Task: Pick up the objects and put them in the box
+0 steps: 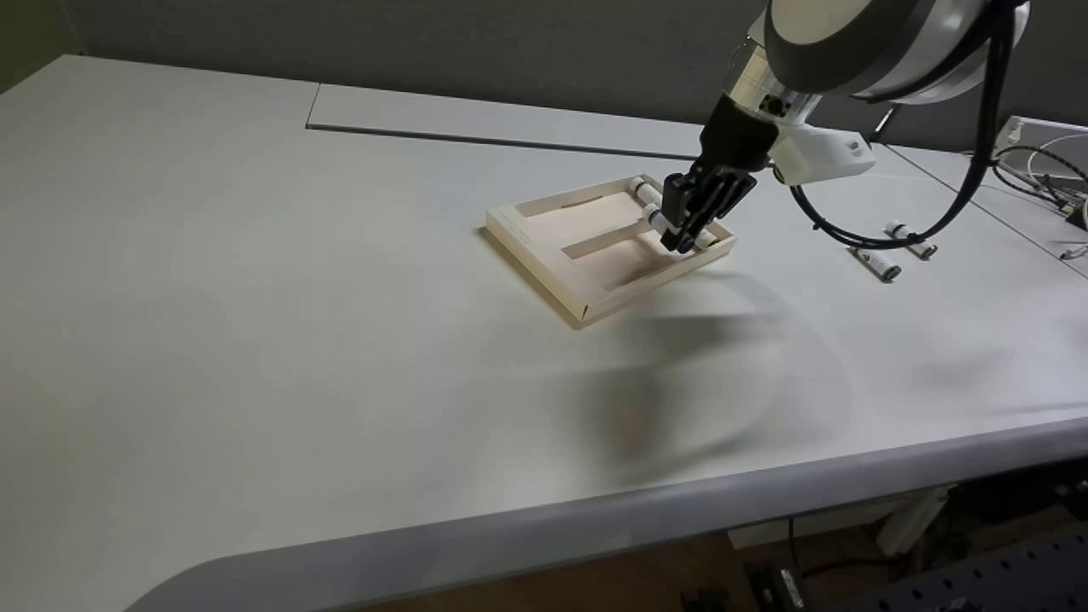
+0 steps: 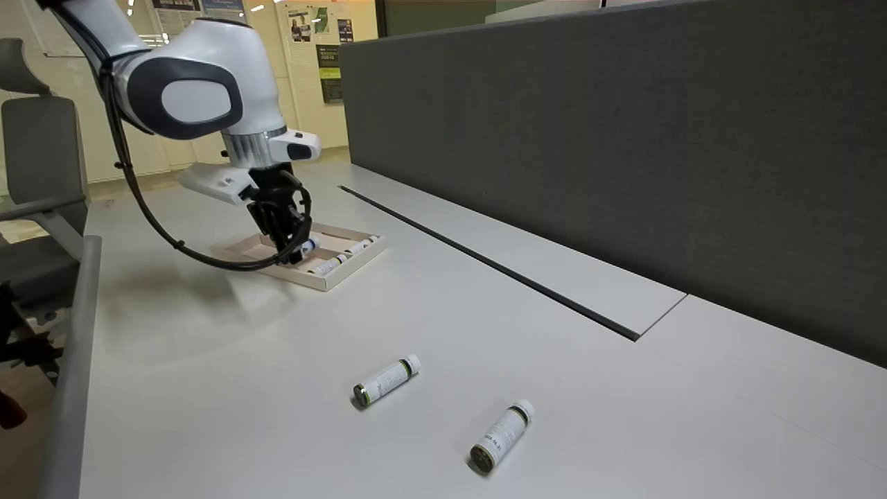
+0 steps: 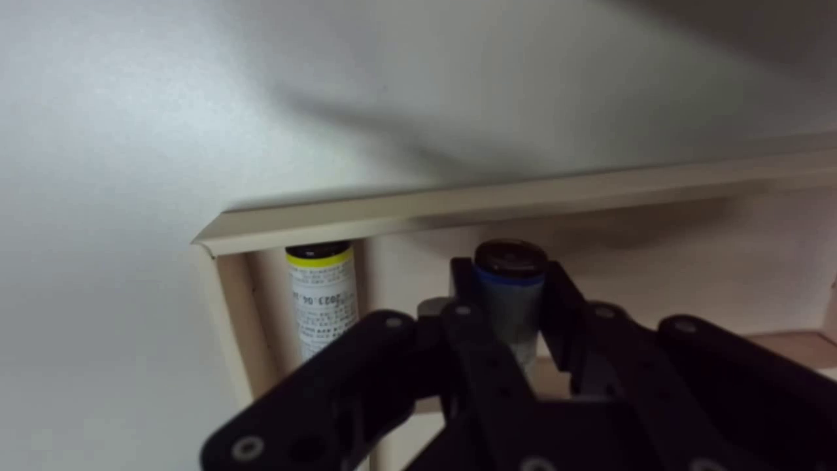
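White cylindrical vial point(image 3: 513, 313), dark blue-ringed end to the near side, clamped by black gripper point(image 3: 511, 278); yellow-banded vial point(image 3: 322, 297) shows "2023.06".

arm point(image 2: 260, 97): white, dark grey | collar point(image 2: 247, 149): silver | gripper point(image 3: 509, 278): black | cables point(image 1: 993, 110): black

I'm looking over a white table point(image 2: 242, 416) with a grey edge. In both exterior views I have a dark grey partition point(image 2: 589, 152) standing along one long side of the table, and a dark strip point(image 2: 554, 296) running along the table near it. On the table's opposite side I see a grey office chair point(image 2: 43, 149). Past the table's far end stands a pale yellow wall point(image 2: 315, 126) hung with posters point(image 2: 329, 73). Brown floor point(image 1: 612, 582) shows below the table's edge.
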`<state>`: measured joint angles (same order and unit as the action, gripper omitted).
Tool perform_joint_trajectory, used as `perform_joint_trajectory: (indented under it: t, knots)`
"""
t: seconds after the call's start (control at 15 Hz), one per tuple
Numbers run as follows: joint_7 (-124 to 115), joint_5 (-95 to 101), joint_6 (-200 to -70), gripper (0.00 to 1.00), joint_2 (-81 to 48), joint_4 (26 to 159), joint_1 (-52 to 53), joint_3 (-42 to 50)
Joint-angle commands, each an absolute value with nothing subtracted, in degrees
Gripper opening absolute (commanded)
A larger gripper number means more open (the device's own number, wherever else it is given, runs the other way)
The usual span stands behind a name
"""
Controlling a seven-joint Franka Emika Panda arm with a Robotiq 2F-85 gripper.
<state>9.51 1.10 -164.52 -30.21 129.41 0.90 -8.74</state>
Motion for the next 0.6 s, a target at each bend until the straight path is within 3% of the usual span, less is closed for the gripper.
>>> perform_joint_trajectory:
  t: [0.0,0.53]
  knots:
    - [9.7,0.6,-163.7,0.07,-31.2,128.2,0.1,-9.0]
    - [9.9,0.3,-163.7,0.07,-32.3,127.0,-1.2,-8.9]
